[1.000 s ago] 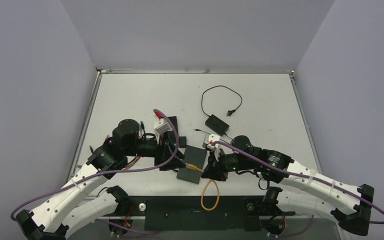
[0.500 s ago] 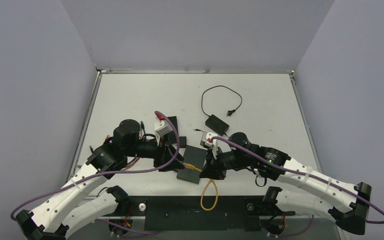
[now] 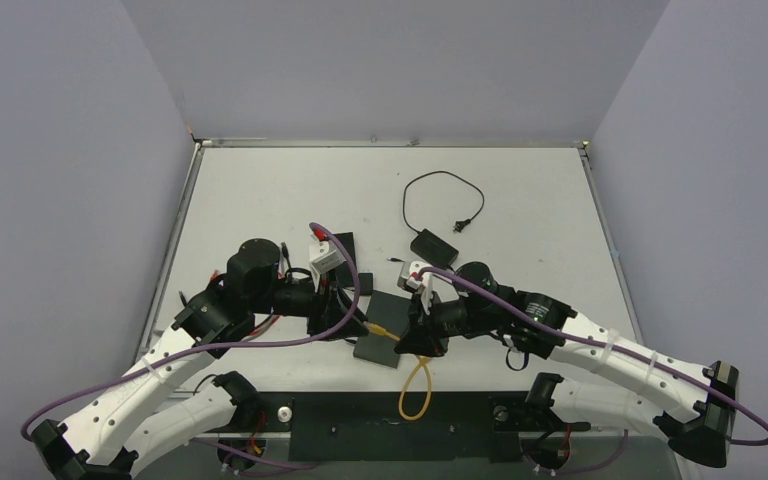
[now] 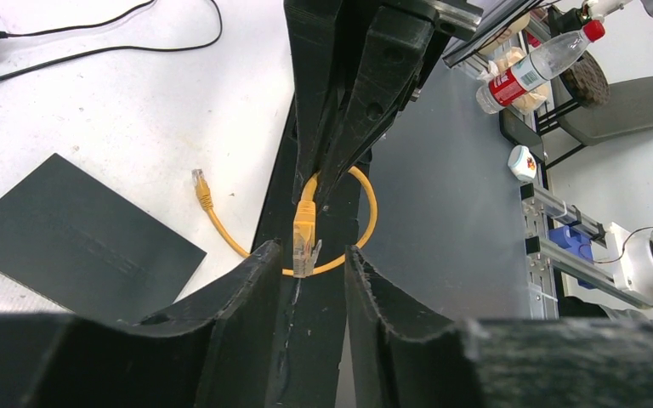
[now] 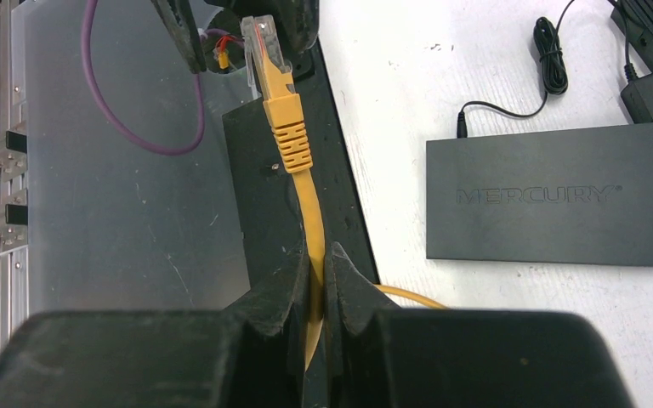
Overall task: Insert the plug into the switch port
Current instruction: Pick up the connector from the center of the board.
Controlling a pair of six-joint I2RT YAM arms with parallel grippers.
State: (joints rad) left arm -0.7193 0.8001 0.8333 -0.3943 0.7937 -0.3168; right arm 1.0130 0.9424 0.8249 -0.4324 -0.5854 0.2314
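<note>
Top external: right arm (image 3: 560,335) has slid left, carrying the plug (image 3: 387,335) by the switch (image 3: 378,352) on the tabletop. Left wrist: left jaws narrowing but still open, plug between them, untouched. Right wrist: right jaws clamped on the cable (image 5: 310,212) behind the plug. Looks like a handover; nothing inserted yet.

Right gripper (image 3: 407,338) has edged left toward the left gripper (image 3: 345,320), carrying the yellow Ethernet cable (image 5: 310,212) and its plug (image 5: 265,47) closer; right forearm swung inward, slack loop drifting left.
</note>
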